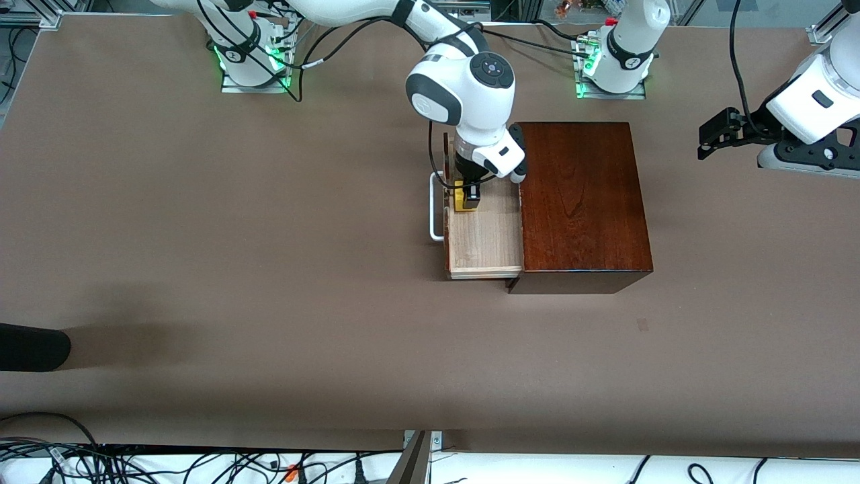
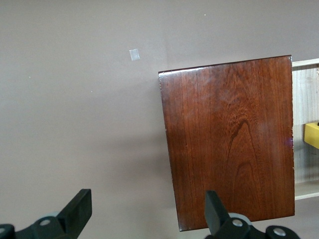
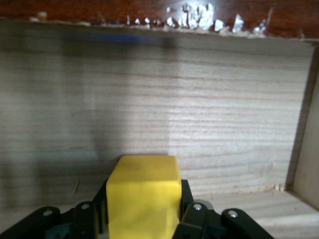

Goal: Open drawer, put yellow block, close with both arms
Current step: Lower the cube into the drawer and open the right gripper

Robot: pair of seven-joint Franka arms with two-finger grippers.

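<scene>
In the front view, the drawer (image 1: 485,235) is standing pulled out of the dark wooden box (image 1: 583,202) toward the right arm's end of the table, its white handle (image 1: 435,207) leading; the right gripper (image 1: 468,195) is reaching down into the pale tray with the yellow block (image 1: 462,199) clamped between its fingers, close to the drawer's front panel; the left gripper (image 1: 713,138) is waiting in the air over bare table toward the left arm's end, well apart from the box.

In the left wrist view, the left gripper's (image 2: 144,209) two fingers are standing wide apart with nothing between them; below it the box's glossy top (image 2: 230,139) is filling much of the picture, with a strip of tray and a corner of the block (image 2: 312,135) showing at the edge.

In the right wrist view, the right gripper (image 3: 143,209) is squeezing the block (image 3: 143,194) on two opposite faces, just above or on the tray's wooden floor (image 3: 149,104); I cannot tell which.

The block is looking rigid, light and smooth-faced, so a grip on flat opposite sides is probably suiting it best; the drawer is likely sliding stiffly, and the handle or front panel seems the place to push.
</scene>
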